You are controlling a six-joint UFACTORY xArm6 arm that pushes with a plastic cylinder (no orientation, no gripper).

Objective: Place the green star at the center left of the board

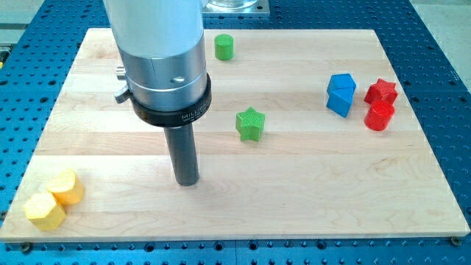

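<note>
My tip (187,182) is resting on the wooden board (309,191), touching no block; this end effector is a plain rod with no jaws, so it is holding nothing; the green star (250,124) is sitting near the board's middle, to the view's right of my tip and a little above it; bare wood is lying between them and toward the left edge; two yellow blocks (53,199) are crowding the bottom-left corner.
</note>
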